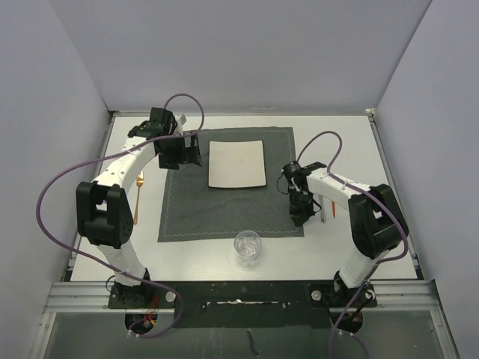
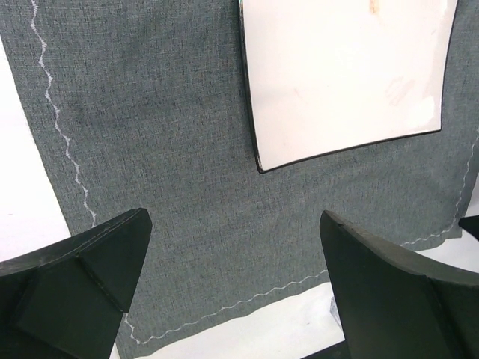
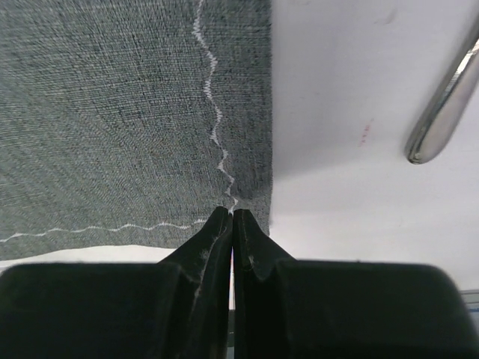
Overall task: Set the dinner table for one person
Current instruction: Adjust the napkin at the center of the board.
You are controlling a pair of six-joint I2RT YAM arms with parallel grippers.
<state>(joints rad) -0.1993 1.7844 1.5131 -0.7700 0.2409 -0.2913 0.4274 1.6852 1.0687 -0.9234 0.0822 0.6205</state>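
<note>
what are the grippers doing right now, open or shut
left gripper: open, empty, over the mat.
right gripper: shut at the mat's corner; whether it pinches it cannot be told.

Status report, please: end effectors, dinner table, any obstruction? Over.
Left end effector open over placemat, by plate. Right end effector shut at placemat's near corner. Dinner table: glass, gold utensil off the placemat. Silver utensil close to right end effector.

1. The left gripper point(image 2: 233, 217) was matte black plastic, with broad wedge-shaped fingers point(image 2: 82, 269) and bevelled faces.
2. The right gripper point(image 3: 232, 217) was the same matte black, narrowing to thin tips.
3. Behind each gripper ran white tubular arm links point(image 1: 123, 161), blocky black joint housings point(image 1: 101, 213) and a looping purple cable point(image 1: 52, 187).
</note>
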